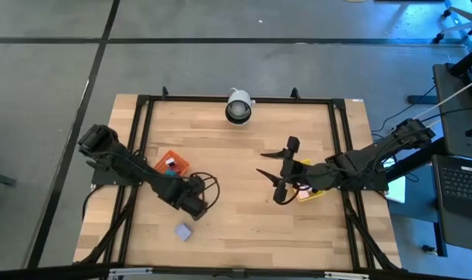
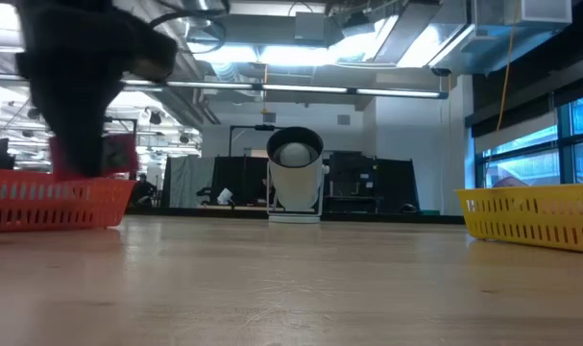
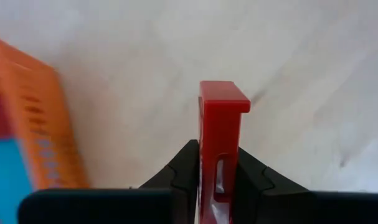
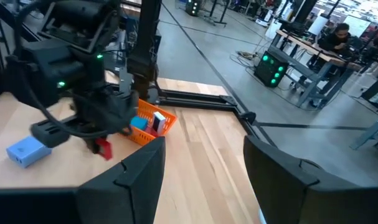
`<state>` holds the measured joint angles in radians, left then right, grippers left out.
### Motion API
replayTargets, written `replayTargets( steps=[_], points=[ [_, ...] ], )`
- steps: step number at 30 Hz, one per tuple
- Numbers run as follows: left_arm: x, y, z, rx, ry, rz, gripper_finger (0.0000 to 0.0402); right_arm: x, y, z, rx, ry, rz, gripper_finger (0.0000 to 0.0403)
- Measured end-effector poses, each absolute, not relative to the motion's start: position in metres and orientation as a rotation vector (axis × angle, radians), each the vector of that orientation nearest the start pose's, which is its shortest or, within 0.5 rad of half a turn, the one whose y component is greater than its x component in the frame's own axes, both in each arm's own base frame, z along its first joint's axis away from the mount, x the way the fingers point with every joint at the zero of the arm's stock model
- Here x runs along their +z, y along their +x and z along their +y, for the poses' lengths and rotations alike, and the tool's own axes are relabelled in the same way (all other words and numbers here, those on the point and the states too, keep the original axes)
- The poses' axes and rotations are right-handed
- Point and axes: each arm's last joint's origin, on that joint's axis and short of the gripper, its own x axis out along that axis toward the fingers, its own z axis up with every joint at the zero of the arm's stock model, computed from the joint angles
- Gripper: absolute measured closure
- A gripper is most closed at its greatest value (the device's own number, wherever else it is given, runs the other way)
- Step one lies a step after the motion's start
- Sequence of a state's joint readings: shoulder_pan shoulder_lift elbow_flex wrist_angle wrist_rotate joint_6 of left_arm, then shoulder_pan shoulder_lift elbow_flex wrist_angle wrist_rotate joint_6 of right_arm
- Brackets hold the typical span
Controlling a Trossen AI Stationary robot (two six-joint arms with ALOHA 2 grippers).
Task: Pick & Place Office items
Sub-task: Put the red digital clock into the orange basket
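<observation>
Carrying is the step in hand, I judge: my left gripper [image 3: 218, 180] is clamped on a red block [image 3: 221, 143], which stands up between my fingers [image 3: 182, 171], above the table [image 1: 243, 155] just beside the orange tray [image 1: 172, 164]. Next I must swing over the tray and release. My right gripper [image 1: 281, 173] waits, half open, near the yellow tray [image 2: 536, 216].
</observation>
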<state>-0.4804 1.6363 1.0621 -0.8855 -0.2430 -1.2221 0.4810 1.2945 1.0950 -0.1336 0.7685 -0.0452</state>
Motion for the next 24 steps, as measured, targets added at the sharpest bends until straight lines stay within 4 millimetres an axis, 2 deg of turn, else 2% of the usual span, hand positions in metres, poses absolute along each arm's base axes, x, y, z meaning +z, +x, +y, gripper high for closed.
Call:
replayTargets(
  steps=[12,18,24],
  points=[
    [0.214,0.25,-0.087,0.861,-0.301,1.335,0.035,0.339,0.261,0.113,-0.277,-0.238,0.275,0.0186],
    [0.245,0.239,-0.081,0.855,-0.299,1.16,0.035,0.339,0.261,0.114,-0.277,-0.231,0.274,0.0186],
    [0.29,0.206,-0.079,0.812,-0.311,0.875,0.035,0.339,0.261,0.115,-0.236,-0.219,0.276,0.0186]
  ],
)
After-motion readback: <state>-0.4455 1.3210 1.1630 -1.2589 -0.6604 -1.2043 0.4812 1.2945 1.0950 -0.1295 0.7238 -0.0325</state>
